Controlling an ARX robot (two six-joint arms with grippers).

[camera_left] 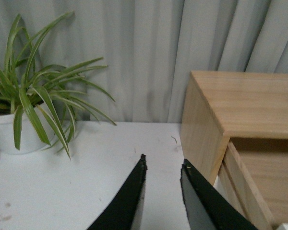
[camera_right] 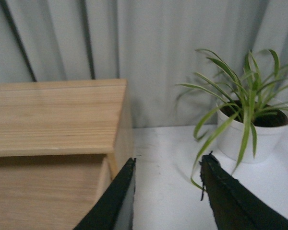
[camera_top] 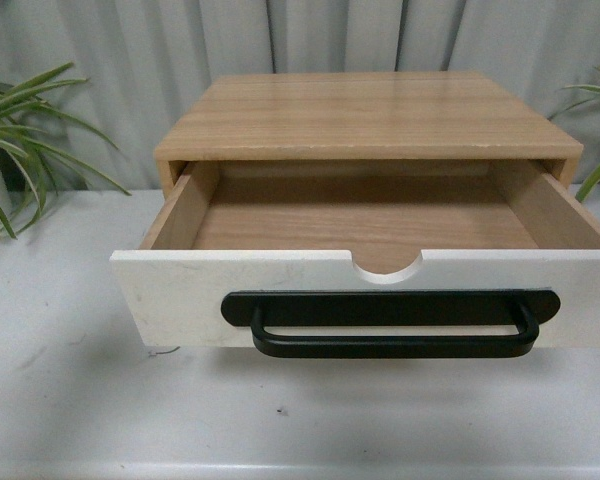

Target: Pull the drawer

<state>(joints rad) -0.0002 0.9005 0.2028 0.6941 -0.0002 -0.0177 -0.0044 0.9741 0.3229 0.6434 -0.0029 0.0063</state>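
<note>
The drawer [camera_top: 190,290] stands pulled far out of a light wood cabinet [camera_top: 365,115], its white front facing me with a long black bar handle [camera_top: 390,325] and a half-round notch [camera_top: 385,268] in the top edge. Its light wood inside holds nothing. Neither arm shows in the front view. My left gripper [camera_left: 163,165] is open over the white table, just left of the cabinet [camera_left: 240,105] and the drawer's side [camera_left: 242,187]. My right gripper [camera_right: 168,163] is open over the table just right of the cabinet [camera_right: 57,115]. Nothing is between either pair of fingers.
A potted plant [camera_top: 20,130] with long green leaves stands left of the cabinet, its white pot [camera_left: 14,132] well away from the left gripper. Another plant in a white pot [camera_right: 252,129] stands at the right, one leaf drooping near the right finger [camera_right: 221,191]. Grey curtains [camera_top: 100,60] hang behind.
</note>
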